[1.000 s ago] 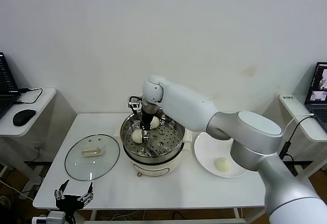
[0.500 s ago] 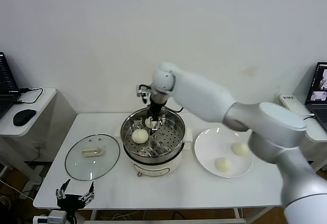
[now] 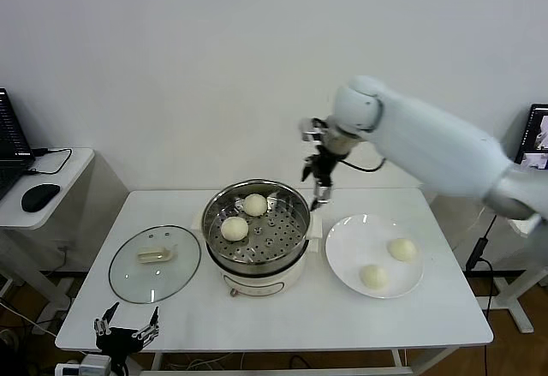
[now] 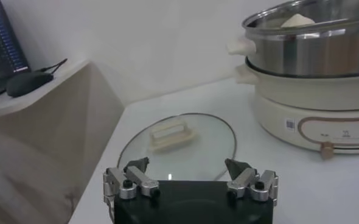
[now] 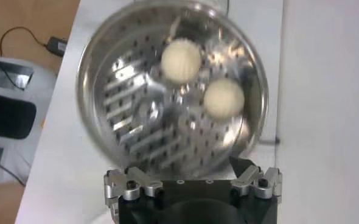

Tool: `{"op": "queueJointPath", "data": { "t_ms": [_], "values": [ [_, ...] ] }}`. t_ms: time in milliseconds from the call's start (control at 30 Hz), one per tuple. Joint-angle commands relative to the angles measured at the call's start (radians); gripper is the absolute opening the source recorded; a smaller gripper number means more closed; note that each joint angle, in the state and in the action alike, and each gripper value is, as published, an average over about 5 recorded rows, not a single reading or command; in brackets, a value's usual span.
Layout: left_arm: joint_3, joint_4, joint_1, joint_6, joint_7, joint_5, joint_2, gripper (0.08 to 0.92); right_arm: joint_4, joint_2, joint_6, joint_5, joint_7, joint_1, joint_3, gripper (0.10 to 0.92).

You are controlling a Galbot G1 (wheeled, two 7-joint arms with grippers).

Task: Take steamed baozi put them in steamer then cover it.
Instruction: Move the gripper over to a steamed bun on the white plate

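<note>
Now we hold our right gripper (image 3: 318,181) spread and empty above the steamer (image 3: 256,229), left gripper (image 3: 126,328) idle and spread low, so those soft baozi (image 3: 402,249) on the plate (image 3: 342,252) want a gentle side pinch, with open room overhead.

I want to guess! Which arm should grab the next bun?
Probably the right. Its open hand hangs between the steamer and the plate holding two buns. The left hand waits low, in front of the lid.
</note>
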Motion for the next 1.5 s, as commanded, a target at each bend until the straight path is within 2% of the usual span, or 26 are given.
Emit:
{"op": "queueJointPath", "data": {
  "t_ms": [33, 567, 1500],
  "values": [
    [0.002, 0.005, 0.003, 0.001, 0.001, 0.0, 0.001, 0.823, 0.143, -0.265, 0.036, -0.078, -0.012, -0.113, 0.035, 0.823],
    [-0.002, 0.027, 0.015, 0.01, -0.001, 0.007, 0.005, 0.823, 0.061, -0.233, 0.094, -0.302, 0.015, -0.458, 0.199, 0.823],
    [0.008, 0.055, 0.005, 0.015, 0.0, 0.013, 0.003, 0.823, -0.078, -0.12, 0.101, -0.364, 0.065, -0.52, 0.192, 0.823]
  ]
}}
